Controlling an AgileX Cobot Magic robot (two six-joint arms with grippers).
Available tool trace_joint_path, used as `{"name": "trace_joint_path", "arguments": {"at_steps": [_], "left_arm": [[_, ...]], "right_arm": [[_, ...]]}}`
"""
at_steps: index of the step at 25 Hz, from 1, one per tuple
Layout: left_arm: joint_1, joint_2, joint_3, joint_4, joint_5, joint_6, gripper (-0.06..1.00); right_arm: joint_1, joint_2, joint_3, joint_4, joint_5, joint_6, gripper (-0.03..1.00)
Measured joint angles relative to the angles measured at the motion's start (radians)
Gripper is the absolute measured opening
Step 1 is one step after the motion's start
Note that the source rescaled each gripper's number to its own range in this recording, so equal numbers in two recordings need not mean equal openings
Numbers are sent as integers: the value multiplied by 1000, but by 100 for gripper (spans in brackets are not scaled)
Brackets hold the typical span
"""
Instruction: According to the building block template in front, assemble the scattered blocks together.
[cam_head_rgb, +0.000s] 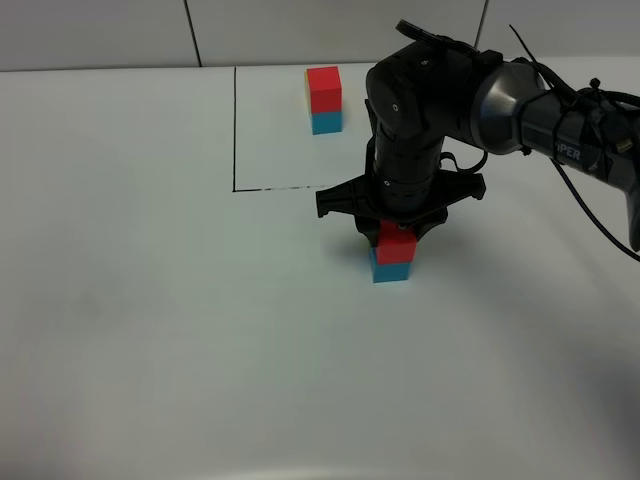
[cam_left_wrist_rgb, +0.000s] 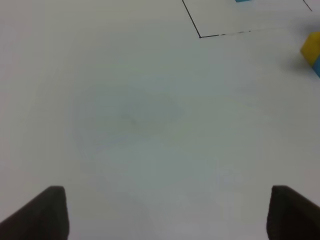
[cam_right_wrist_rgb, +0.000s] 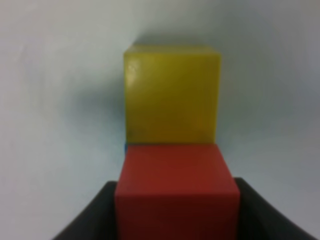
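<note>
Red block: held between the closed fingers of the right end effector, seated atop the blue block, mid-table. Yellow block adjoins. Judged light, rigid, smooth; best gripped on opposite flat sides. Left end effector: spread wide, empty.

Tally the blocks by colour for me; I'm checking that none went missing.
Red: 2, template red and stack red
Blue: 2, template blue and stack blue
Yellow: 2, template yellow and stack yellow
Total: 6 visible
</note>
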Motion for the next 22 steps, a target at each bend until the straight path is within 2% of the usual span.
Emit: {"name": "trace_joint_path", "arguments": {"at_steps": [7, 9, 16, 19, 22], "left_arm": [[0, 0, 0, 0, 0, 0, 89], [0, 0, 0, 0, 0, 0, 89], [0, 0, 0, 0, 0, 0, 89], [0, 0, 0, 0, 0, 0, 89], [0, 0, 0, 0, 0, 0, 89]], "right_arm": [[-1, 4, 0, 0, -2, -2, 1], [-1, 9, 1, 13, -13, -2, 6], [1, 25, 5, 55, -43, -92, 59], [1, 4, 5, 55, -49, -108, 75], [1, -31, 5, 45, -51, -111, 80]]}}
